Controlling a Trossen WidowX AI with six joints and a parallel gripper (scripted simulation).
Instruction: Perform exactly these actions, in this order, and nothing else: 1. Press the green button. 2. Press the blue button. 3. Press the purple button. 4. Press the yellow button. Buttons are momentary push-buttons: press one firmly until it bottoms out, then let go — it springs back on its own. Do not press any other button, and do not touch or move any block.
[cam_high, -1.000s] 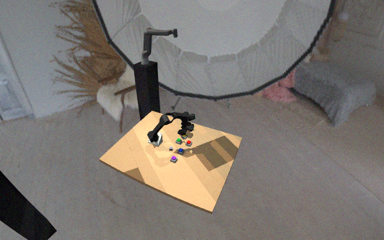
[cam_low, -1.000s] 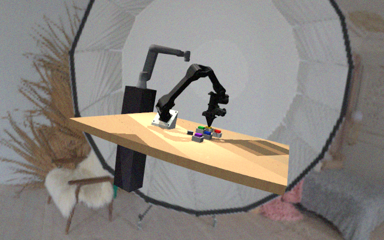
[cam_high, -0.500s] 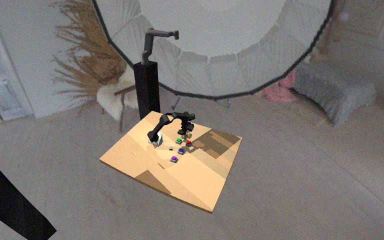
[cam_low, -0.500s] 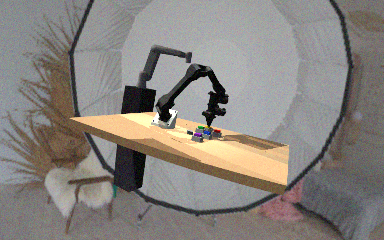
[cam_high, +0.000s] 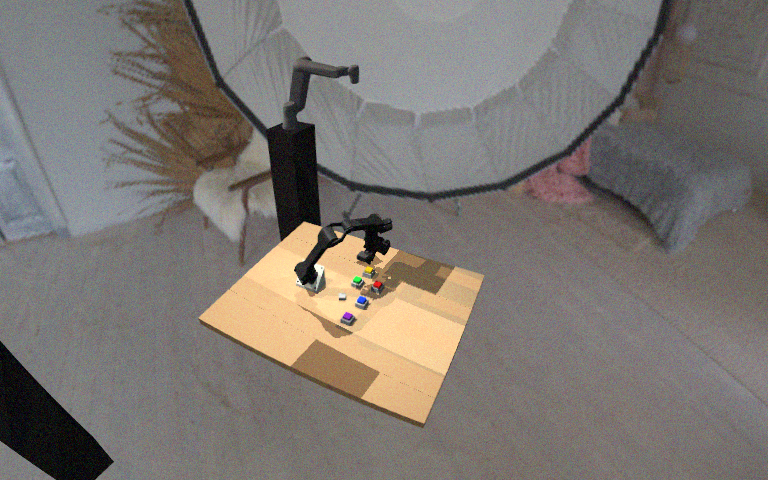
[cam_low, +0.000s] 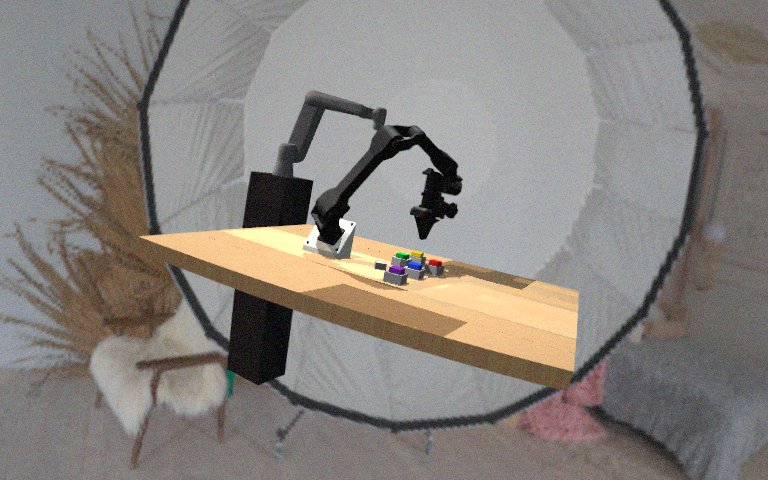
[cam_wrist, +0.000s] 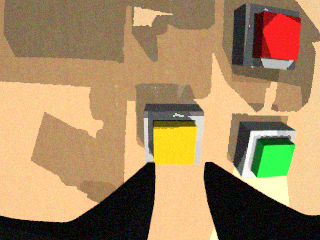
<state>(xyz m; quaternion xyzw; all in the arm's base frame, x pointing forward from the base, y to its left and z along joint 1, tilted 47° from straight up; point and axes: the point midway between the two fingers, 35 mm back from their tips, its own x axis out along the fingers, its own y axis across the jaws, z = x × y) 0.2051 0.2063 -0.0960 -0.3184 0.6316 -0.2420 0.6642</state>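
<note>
My gripper (cam_high: 364, 259) (cam_low: 423, 236) (cam_wrist: 179, 170) is open, its fingers moderately apart with nothing between them. It points down and hangs above the table near the yellow button (cam_high: 369, 270) (cam_low: 417, 254) (cam_wrist: 174, 143), which lies just ahead of the fingertips in the wrist view. The green button (cam_high: 357, 280) (cam_low: 402, 256) (cam_wrist: 274, 158) is right of it there. The blue button (cam_high: 361, 300) (cam_low: 415, 266) and the purple button (cam_high: 347, 316) (cam_low: 397, 270) show only in the top and exterior views. All four caps stand raised on grey housings.
A red button (cam_high: 377, 285) (cam_low: 434, 263) (cam_wrist: 281, 36) stands near the yellow and green ones. A small grey-white block (cam_high: 342, 296) (cam_low: 380, 264) lies near the green and blue buttons. A grey arm on a black pillar (cam_high: 293, 181) (cam_low: 274, 203) stands behind the wooden table (cam_high: 260, 316) (cam_low: 237, 266).
</note>
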